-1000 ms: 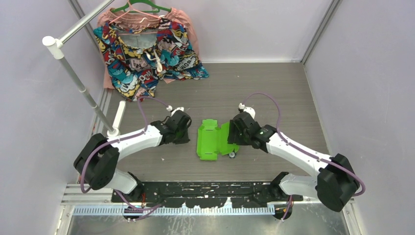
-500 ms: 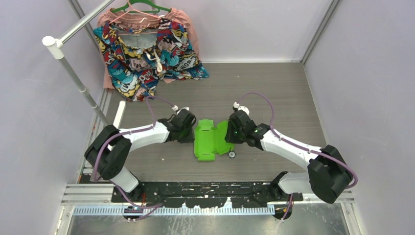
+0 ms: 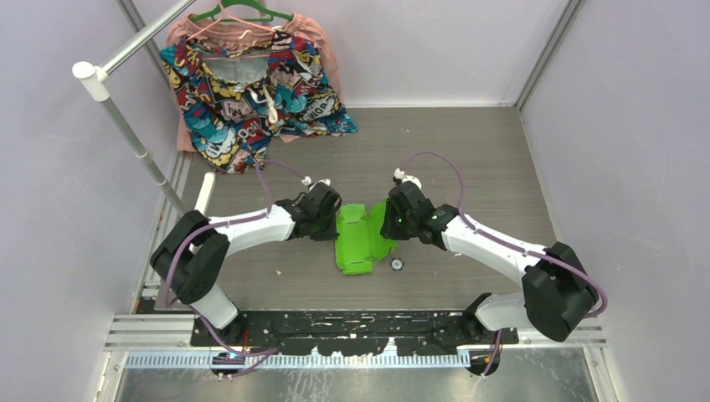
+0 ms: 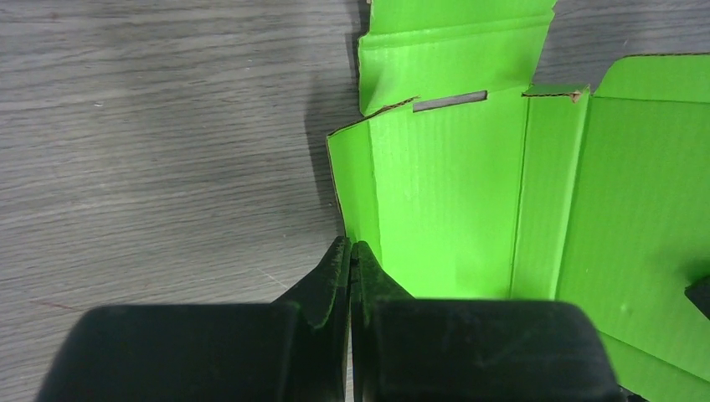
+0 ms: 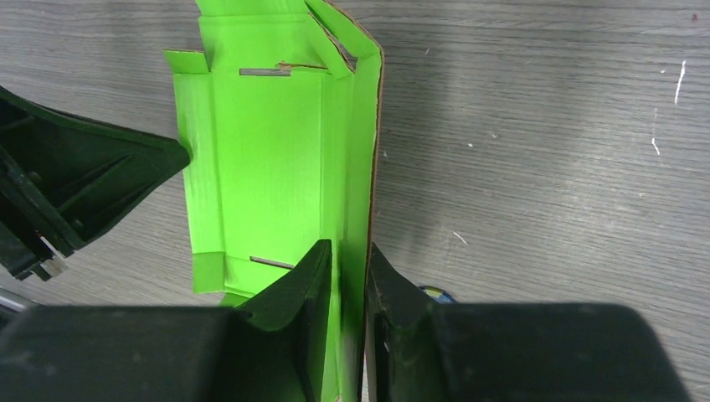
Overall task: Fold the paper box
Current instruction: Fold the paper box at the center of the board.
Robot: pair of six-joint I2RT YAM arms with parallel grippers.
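Grey wood-grain table [image 3: 469, 159], pale lilac walls around. Patterned garment [image 3: 251, 92] on hanger at 11 o'clock, white rail [image 3: 138, 138] beside it.

Paper box [image 3: 362, 239] near table centre, between both arms: partly unfolded sheet, long axis running 12 to 6 o'clock, right panel raised.

Left gripper [image 4: 350, 260] fully closed, empty, tips at sheet's left edge.

Right gripper [image 5: 347, 276] narrow, around raised right panel's edge, not yet gripping.

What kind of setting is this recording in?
Likely a robot test cell, not a home: plain lilac walls enclose a grey table, with a shirt on a rack and a green box as props.
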